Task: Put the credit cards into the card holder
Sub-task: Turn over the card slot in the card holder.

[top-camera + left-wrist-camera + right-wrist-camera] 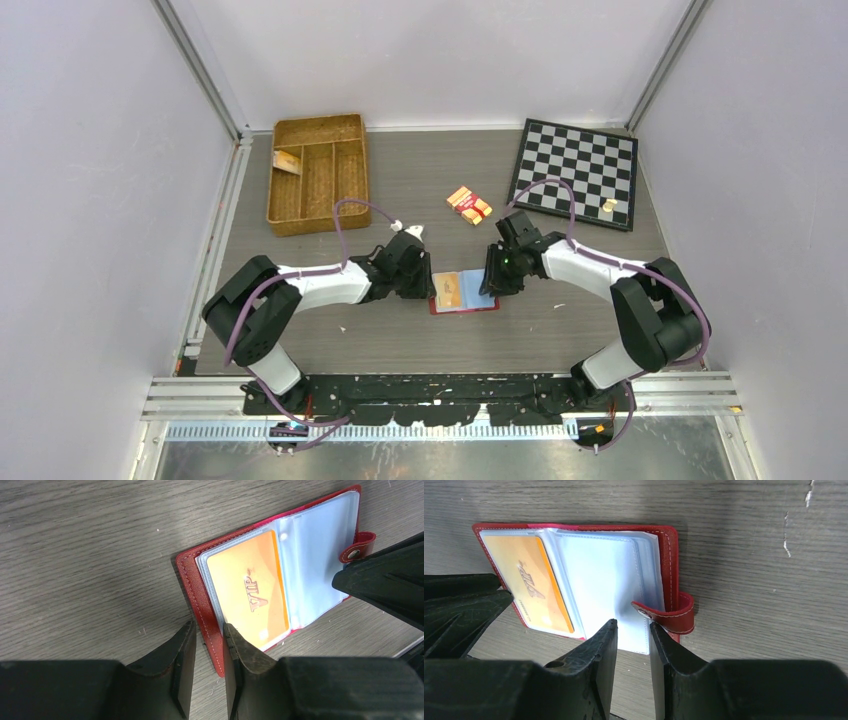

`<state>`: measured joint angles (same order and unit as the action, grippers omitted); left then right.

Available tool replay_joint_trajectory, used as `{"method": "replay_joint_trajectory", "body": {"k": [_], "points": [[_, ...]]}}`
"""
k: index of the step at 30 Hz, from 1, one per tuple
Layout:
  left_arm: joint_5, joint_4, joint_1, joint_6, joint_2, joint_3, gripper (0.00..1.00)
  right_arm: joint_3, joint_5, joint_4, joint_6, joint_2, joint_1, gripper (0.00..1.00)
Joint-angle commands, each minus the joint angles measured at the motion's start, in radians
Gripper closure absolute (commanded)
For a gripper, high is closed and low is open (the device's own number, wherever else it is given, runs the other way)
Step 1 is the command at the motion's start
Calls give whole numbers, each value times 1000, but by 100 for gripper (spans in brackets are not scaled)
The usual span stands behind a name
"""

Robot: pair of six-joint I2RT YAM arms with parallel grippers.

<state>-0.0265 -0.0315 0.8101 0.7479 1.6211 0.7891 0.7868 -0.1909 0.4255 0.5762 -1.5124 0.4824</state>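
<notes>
The dark-red card holder [486, 306] lies open on the table between both grippers. An orange card marked VIP [250, 595] sits in its left clear sleeve; it also shows in the right wrist view [531, 582]. The right sleeves [599, 580] look empty. My left gripper [210, 627] is narrowly open, its jaws straddling the holder's left red edge [200, 610]. My right gripper [631, 625] is narrowly open over the near edge of the right sleeve, beside the snap tab [674, 617]. Neither holds anything.
A brown wicker divided tray [318, 172] stands at the back left with a tan flat piece [287, 161] in its left compartment. An orange-and-red banded pack [469, 204] lies behind the holder. A chessboard [575, 170] at the back right bears a small yellowish piece [608, 205].
</notes>
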Motion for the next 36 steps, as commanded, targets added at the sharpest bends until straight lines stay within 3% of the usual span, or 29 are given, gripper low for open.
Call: {"method": "replay_joint_trajectory", "body": {"k": [1,22,36], "points": [[19,12,4,-14,18,9,72,-24,14,-23,6,15,3,65],[19,21,4,-19,35,6,80,-72,-239,-300,101,-20,4,65],[47,2,3,-31,-12,10,78,-2,-242,-304,114,-3,68,64]]}}
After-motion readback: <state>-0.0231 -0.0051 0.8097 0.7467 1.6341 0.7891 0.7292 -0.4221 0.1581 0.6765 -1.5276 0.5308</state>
